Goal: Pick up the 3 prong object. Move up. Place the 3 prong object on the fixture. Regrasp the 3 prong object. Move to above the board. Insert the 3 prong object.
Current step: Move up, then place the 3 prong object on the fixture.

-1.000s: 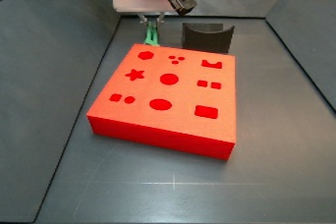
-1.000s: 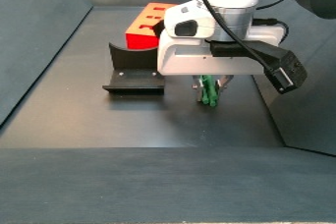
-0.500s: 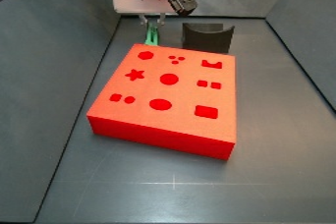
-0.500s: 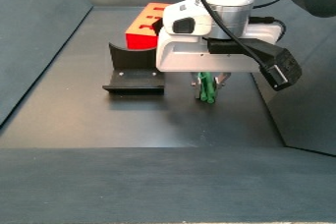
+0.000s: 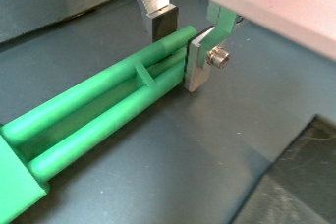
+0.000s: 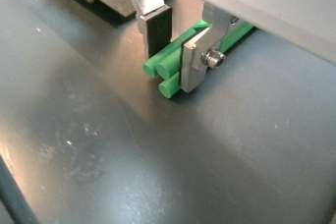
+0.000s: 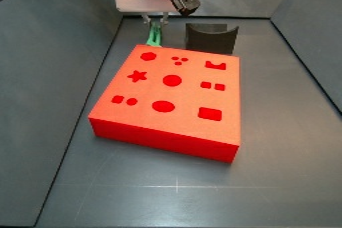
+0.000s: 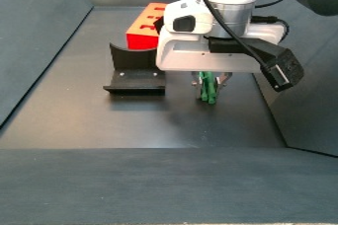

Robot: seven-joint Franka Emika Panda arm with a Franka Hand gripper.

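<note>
The green 3 prong object [image 5: 92, 110] lies low over the dark floor between my fingers, its prong ends showing in a wrist view [image 6: 159, 69]. My gripper [image 5: 182, 37] is shut on it, one silver finger [image 5: 199, 59] pressed against its side; the gripper [image 6: 174, 49] shows the same in both wrist views. In a side view my gripper [image 7: 155, 32] hangs behind the far edge of the red board [image 7: 174, 92] with the green piece [image 7: 155, 38] under it. The dark fixture [image 8: 132, 71] stands apart from the gripper [image 8: 208, 83] and the green piece [image 8: 208, 91].
The fixture [image 7: 211, 37] stands right behind the board's far edge. The board [image 8: 145, 20] shows behind the fixture in a side view. Dark walls enclose the floor on all sides. A black cable loops from the wrist [image 8: 264, 56].
The gripper and the green piece have shifted very slightly; otherwise nothing has moved.
</note>
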